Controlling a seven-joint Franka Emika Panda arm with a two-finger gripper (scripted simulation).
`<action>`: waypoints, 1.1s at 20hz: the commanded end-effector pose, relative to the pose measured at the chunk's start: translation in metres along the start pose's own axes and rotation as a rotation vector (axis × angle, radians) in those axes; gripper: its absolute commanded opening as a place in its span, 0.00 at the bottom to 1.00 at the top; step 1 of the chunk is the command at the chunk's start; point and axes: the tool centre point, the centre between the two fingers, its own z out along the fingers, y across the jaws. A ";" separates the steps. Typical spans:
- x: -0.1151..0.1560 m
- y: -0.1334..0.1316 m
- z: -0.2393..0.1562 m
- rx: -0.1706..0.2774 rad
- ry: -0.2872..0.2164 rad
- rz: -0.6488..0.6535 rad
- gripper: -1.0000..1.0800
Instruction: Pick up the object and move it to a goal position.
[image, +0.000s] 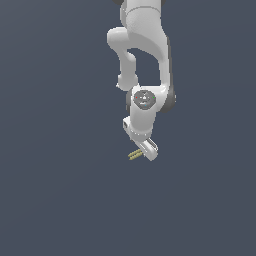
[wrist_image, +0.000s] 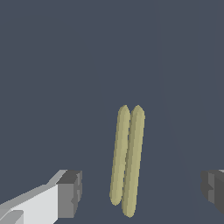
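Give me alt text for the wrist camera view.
An olive-yellow stick-like object, two thin parallel rods, lies on a plain dark grey surface between the open claw and its two grey fingertips, touching neither.

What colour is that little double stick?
Olive-yellow stick, plain with no pattern; the wrist view shows it best.

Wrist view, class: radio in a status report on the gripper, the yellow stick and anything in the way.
Gripper open, fingers apart on either side of the stick. Yellow stick between them, not gripped. Nothing seen in the way.
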 end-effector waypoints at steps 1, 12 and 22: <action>-0.002 -0.001 0.003 0.002 0.001 0.041 0.96; -0.005 -0.003 0.009 0.005 0.003 0.104 0.96; -0.005 -0.003 0.040 0.005 0.003 0.107 0.96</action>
